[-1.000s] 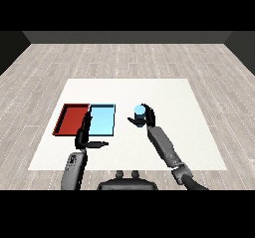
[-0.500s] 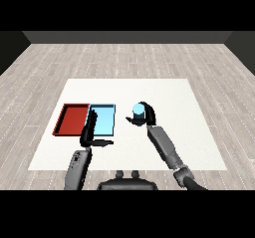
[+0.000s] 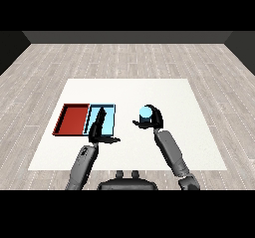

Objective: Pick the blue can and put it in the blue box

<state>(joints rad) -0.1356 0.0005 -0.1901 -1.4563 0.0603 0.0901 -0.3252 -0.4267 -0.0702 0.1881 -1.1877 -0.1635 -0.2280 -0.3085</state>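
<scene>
- Blue can (image 3: 145,113): held in the right hand (image 3: 153,119), whose fingers and thumb curl round it. It stands about upright above the white table (image 3: 174,97), right of both trays.
- Blue tray (image 3: 107,113): lies to the left of the can, a short way off, beside the red tray (image 3: 72,119).
- Left hand (image 3: 98,130): fingers straight, thumb out, holding nothing. It lies over the blue tray's near edge.
- Coming move, as judged: carry the can leftward. The left hand partly covers the target and may obstruct placement.

can (image 3: 145,113) right of two side-by-side trays (image 3: 74,131) on table (image 3: 199,132)
</scene>
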